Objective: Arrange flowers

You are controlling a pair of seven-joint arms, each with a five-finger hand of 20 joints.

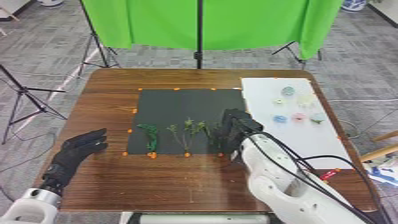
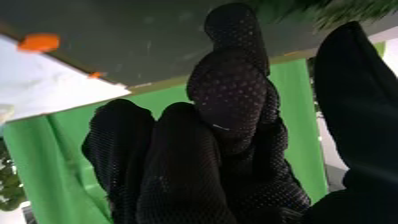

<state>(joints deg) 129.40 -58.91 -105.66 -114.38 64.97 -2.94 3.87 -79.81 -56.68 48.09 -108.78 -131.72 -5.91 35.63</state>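
Worktop (image 1: pixel 169 182), dark mat (image 1: pixel 178 107): with right hand (image 1: pixel 238 126) nearly closed, apparently empty, steady beside green sprig (image 1: pixel 210 131); probably best to guide by stem, then lift straight clear.

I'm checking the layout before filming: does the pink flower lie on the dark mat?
No, the pink flower lies on the white sheet.

Hidden stems, cropped edges
The right hand (image 1: pixel 233 131) covers part of the dark mat (image 1: pixel 169 105) and perhaps some of the green stems (image 1: pixel 212 131) beside it; the pale blossoms (image 1: pixel 281 119) are too small to identify. In the right wrist view, greenery (image 2: pixel 342 12) is blurred and cut off.
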